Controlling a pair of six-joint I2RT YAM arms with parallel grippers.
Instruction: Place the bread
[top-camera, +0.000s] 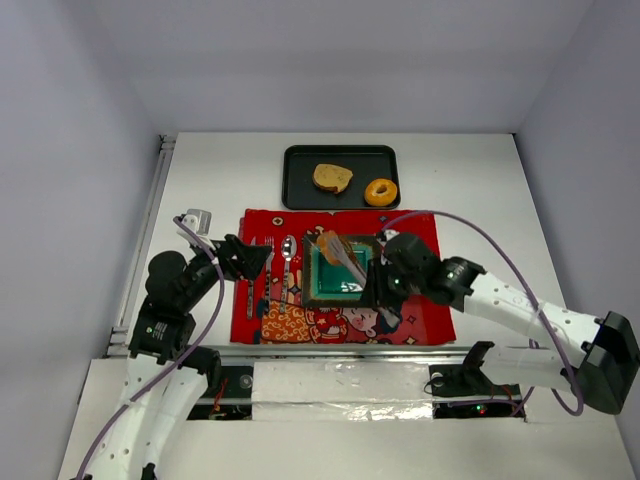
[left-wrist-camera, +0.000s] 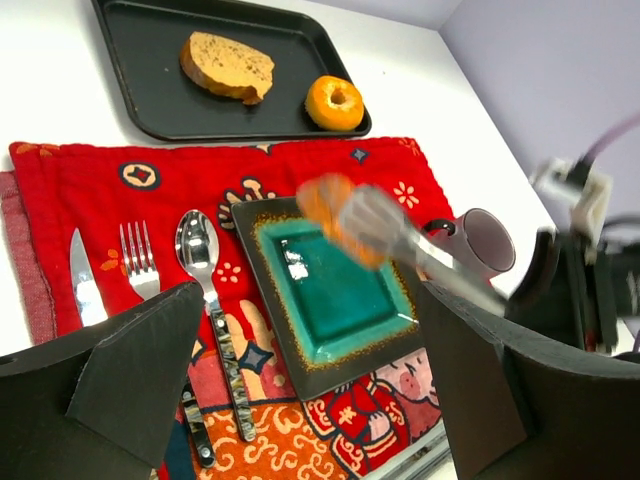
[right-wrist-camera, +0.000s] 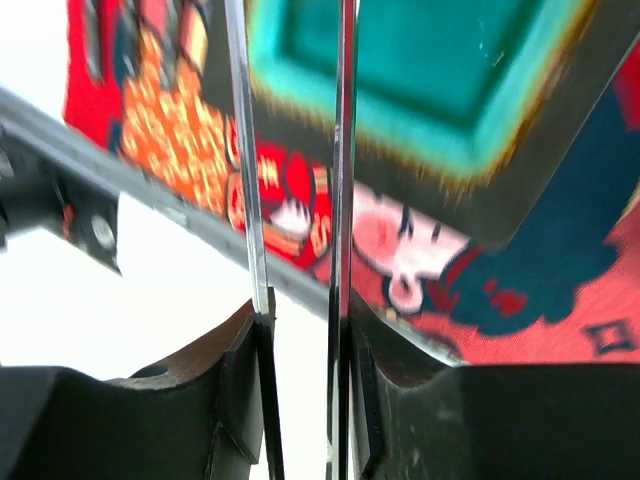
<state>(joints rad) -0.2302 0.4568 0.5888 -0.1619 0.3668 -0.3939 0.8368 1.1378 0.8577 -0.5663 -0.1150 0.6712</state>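
Observation:
A tan toast slice (top-camera: 332, 178) and a golden ring bun (top-camera: 380, 192) lie on a black tray (top-camera: 300, 160) at the back. My right gripper (top-camera: 385, 285) is shut on metal tongs (top-camera: 352, 268). The tongs hold a small orange-brown bread chunk (top-camera: 330, 246) just above the far left corner of a teal square plate (top-camera: 340, 275). The left wrist view shows the chunk (left-wrist-camera: 330, 205), blurred, in the tongs (left-wrist-camera: 420, 250) over the plate (left-wrist-camera: 335, 300). In the right wrist view the tong arms (right-wrist-camera: 343, 180) run out from between my right gripper's (right-wrist-camera: 300, 330) jaws. My left gripper (top-camera: 262, 258) is open and empty over the cutlery.
A red patterned mat (top-camera: 410, 320) lies under the plate. A knife (left-wrist-camera: 82, 280), fork (left-wrist-camera: 140, 265) and spoon (left-wrist-camera: 198, 245) lie on it left of the plate. A purple mug (left-wrist-camera: 485, 240) stands right of the plate. A small white camera mount sits on my left arm.

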